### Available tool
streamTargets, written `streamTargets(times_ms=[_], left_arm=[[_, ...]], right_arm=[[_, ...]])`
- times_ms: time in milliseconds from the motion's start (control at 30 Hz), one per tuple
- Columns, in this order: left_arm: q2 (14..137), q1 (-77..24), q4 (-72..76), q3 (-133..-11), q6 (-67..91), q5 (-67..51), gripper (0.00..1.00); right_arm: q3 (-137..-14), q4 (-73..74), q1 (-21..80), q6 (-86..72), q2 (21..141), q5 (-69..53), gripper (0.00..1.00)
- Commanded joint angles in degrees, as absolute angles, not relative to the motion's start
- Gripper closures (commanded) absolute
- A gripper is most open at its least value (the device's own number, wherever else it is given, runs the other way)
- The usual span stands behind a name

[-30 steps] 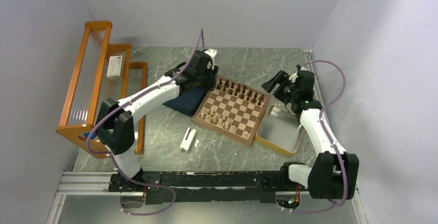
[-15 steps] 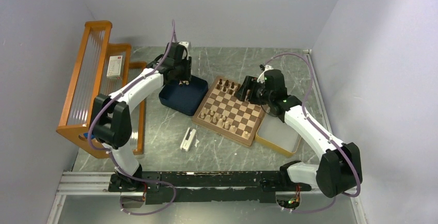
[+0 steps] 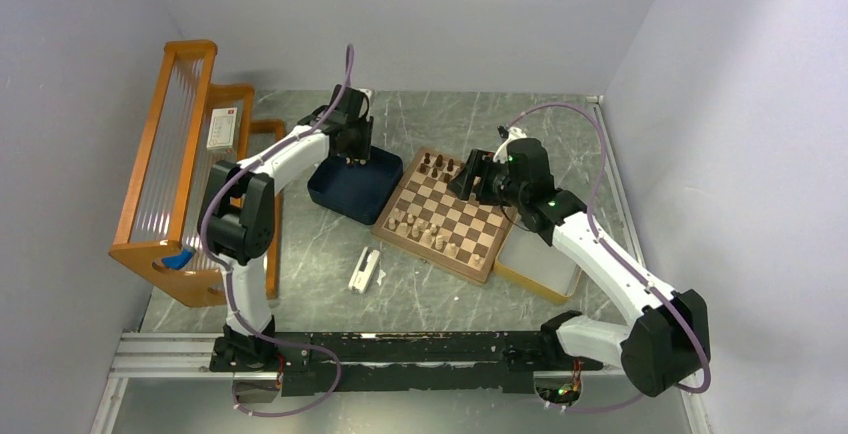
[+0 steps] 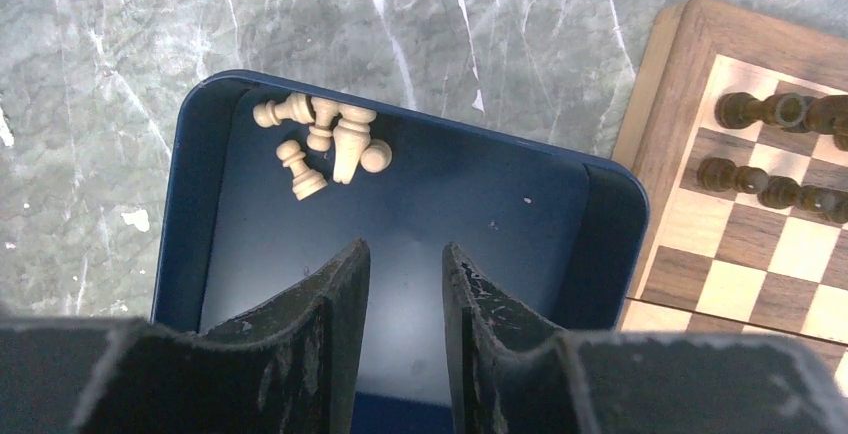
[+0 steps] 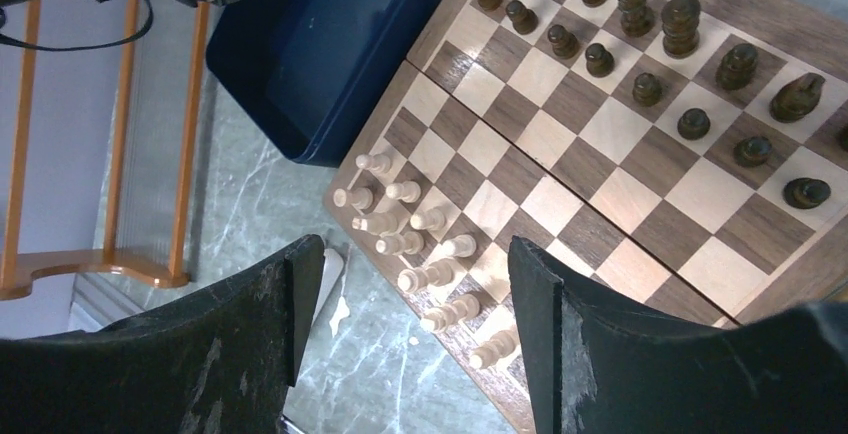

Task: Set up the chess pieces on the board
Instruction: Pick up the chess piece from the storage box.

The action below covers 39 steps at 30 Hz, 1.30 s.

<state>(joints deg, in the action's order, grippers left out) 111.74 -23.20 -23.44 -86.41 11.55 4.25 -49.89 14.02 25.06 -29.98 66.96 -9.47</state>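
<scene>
Pale pieces (image 4: 325, 144) lie tipped in a corner of the blue tray (image 4: 610, 244), so the left gripper (image 4: 405, 249) hovers close by, narrowly parted and empty, while the right gripper (image 5: 415, 244) gapes wide, empty, over the board (image 5: 600, 244).

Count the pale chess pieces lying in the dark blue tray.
5 pale pieces: four overlapping in a corner of the blue tray, close to the left fingers; one pawn just beside them. Overlap may hide another.
</scene>
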Motion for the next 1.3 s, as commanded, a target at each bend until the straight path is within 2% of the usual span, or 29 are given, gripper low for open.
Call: streamTargets(times_ms=[0, 133, 700, 1267], left_arm=[[114.01, -22.61, -20.71, -88.27, 10.56, 4.65, 0.63], [116.34, -22.59, -20.93, -90.04, 9.81, 3.28, 0.67], [122.43, -22.57, -20.67, -95.20, 8.00, 4.48, 0.68], [122.26, -22.50, -19.43, -93.21, 7.29, 6.66, 0.67]], right_arm=[[-52.77, 13.80, 26.30, -30.65, 66.92, -8.18, 0.28], [-52.54, 12.91, 26.43, -30.43, 66.75, -8.17, 0.28], [-51.70, 12.89, 26.79, -29.20, 66.17, -6.37, 0.29], [-51.06, 12.35, 26.81, -28.88, 66.41, -4.86, 0.29]])
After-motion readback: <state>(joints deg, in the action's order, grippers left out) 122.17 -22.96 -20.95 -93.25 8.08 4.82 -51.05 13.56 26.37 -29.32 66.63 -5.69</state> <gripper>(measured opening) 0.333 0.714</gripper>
